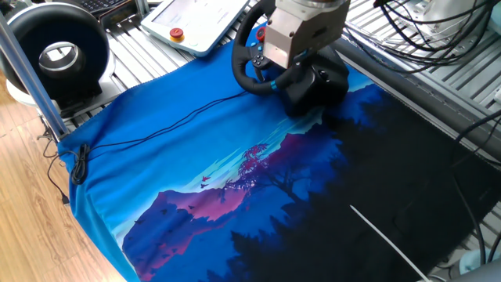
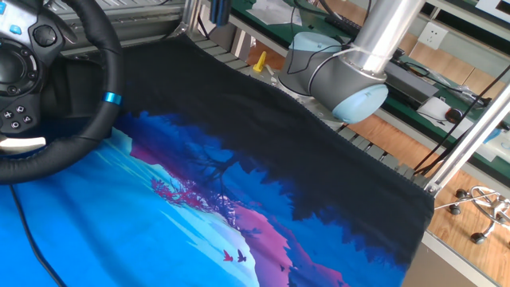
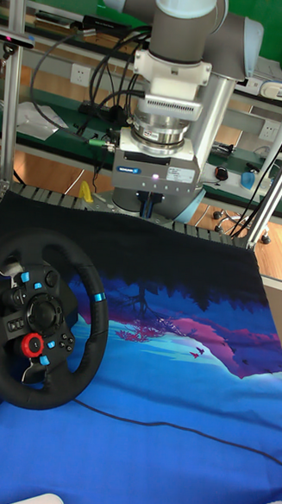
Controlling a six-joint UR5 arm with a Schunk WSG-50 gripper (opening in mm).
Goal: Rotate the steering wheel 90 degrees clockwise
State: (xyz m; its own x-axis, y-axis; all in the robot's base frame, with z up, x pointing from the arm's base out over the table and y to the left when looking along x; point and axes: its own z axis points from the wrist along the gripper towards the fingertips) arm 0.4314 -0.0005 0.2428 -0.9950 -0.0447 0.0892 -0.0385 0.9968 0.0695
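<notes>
The steering wheel is black with a blue rim stripe and a hub of red and blue buttons. It stands on its bulky base at the cloth's far corner. My gripper hangs above the table's back edge, up and to the right of the wheel, touching nothing. Its dark fingers sit close together with nothing between them. In the other fixed view the wheel's rim fills the left side and the gripper's fingertips show at the top edge. In one fixed view the wrist housing hides the wheel's upper right.
A blue and black printed cloth covers the table. A thin black cable runs across it. A black ring-shaped device and a white pendant with a red button lie beyond the cloth. The arm's base stands behind the table.
</notes>
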